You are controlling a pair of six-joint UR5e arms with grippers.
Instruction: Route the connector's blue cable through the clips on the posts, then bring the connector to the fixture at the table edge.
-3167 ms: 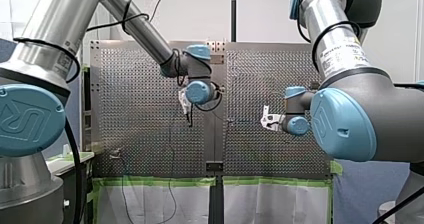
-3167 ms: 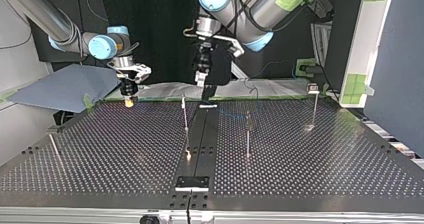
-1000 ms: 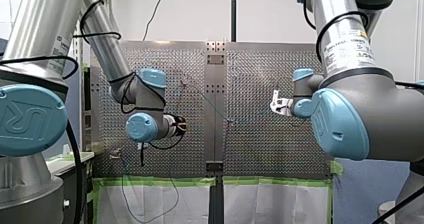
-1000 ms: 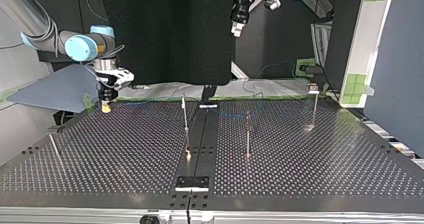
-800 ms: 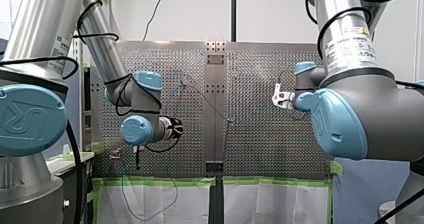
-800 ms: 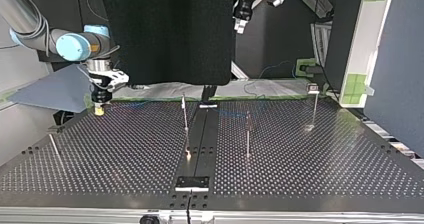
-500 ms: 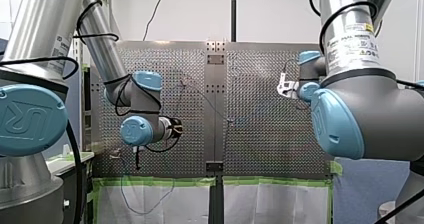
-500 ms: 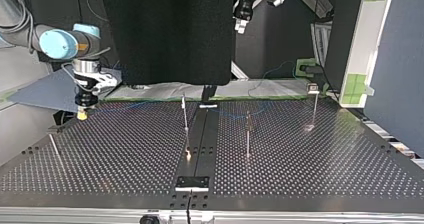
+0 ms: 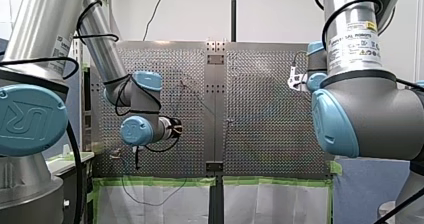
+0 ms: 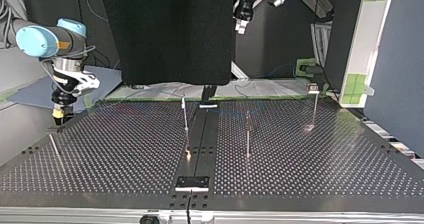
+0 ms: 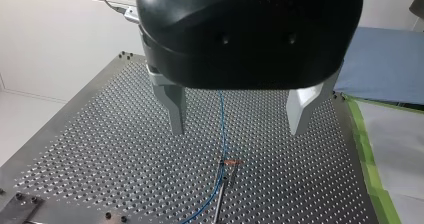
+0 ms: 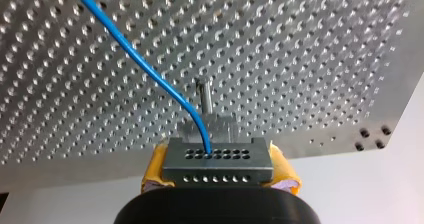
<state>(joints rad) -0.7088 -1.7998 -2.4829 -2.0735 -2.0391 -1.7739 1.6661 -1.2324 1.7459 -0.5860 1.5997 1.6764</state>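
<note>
While my right gripper pinches the connector over the table-edge fixture, my left gripper wide open, blue cable drag may misalign it.

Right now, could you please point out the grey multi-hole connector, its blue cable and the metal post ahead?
grey multi-hole connector (image 12: 217, 160), right wrist view, holed front face.
thin blue cable (image 12: 150, 68), right wrist view, mid-run.
slim metal post (image 12: 204, 98), right wrist view, shaft.
</note>
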